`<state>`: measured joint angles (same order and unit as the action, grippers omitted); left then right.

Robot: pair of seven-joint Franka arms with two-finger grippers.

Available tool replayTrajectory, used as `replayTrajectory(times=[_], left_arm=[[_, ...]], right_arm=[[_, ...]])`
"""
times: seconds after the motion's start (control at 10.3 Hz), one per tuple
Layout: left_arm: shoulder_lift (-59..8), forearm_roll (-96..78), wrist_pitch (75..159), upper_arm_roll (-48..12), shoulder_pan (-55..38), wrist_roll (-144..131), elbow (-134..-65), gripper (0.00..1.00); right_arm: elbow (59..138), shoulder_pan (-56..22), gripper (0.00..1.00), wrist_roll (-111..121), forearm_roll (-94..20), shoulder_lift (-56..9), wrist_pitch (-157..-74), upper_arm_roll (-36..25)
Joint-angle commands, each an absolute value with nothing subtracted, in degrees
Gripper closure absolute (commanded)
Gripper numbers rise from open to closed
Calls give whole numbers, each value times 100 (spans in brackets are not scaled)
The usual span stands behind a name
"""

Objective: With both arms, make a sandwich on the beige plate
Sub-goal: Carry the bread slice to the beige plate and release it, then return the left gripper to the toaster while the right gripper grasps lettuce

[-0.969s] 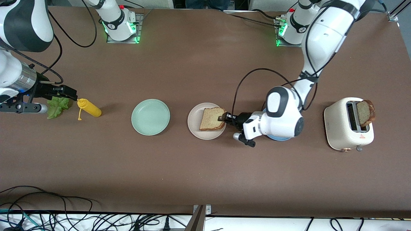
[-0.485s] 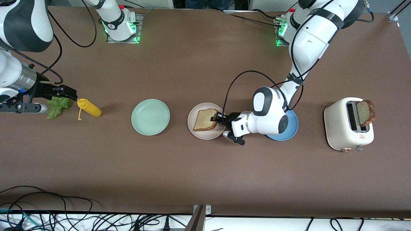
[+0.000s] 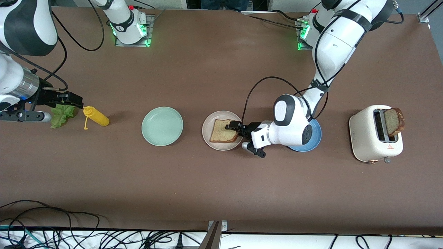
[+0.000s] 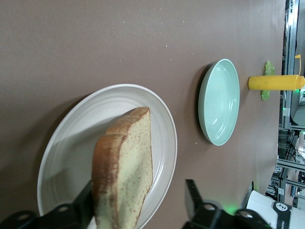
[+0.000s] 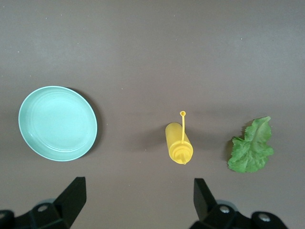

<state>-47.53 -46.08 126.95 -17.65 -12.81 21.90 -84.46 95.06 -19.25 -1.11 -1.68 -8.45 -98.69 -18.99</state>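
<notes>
My right claw (image 3: 78, 101) hung idle with its fingers (image 5: 74, 193) wide apart, over the right arm's end of the table, above the lettuce (image 3: 61, 115); the leaf lay flat on the table. At the leaf's 3 o'clock in the front view stood the yellow bottle (image 3: 97, 117), upright, its cap dangling by a strap. At the bottle's 3 o'clock, well apart from it, sat the mint plate (image 3: 162, 126). Next came the beige plate (image 3: 207, 133), carrying one bread slice (image 3: 223, 131) over its half toward the left arm's end. My left claw (image 3: 235, 128) reached in low from the plate's 3 o'clock, its jaws apart around the slice's edge: the wrist view showed the crust against one finger (image 4: 81, 210) and a clear gap to the other. My left wrist hung over the blue plate (image 3: 313, 141). At the blue plate's 3 o'clock stood the toaster (image 3: 367, 138), with a second slice (image 3: 394, 121) sticking up out of one slot.
</notes>
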Motion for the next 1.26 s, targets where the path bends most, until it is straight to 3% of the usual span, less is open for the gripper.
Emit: replayTrajectory(times=[0.0, 0.58, 1.16], left_arm=[[-4334, -4379, 12359, -1670, -1213, 2242, -8587, 0], [-3693, -2938, 11532, -1670, -932, 987, -8534, 0], [-2875, -1058, 10855, -1644, -432, 105, -8481, 0]], right_arm=[[9422, -1907, 0, -149, -176, -853, -9773, -1890], [9369, -1636, 0, -124, -176, -1089, -9843, -1907], [9378, -494, 0, 1053, -18, -2353, -10527, -1907]])
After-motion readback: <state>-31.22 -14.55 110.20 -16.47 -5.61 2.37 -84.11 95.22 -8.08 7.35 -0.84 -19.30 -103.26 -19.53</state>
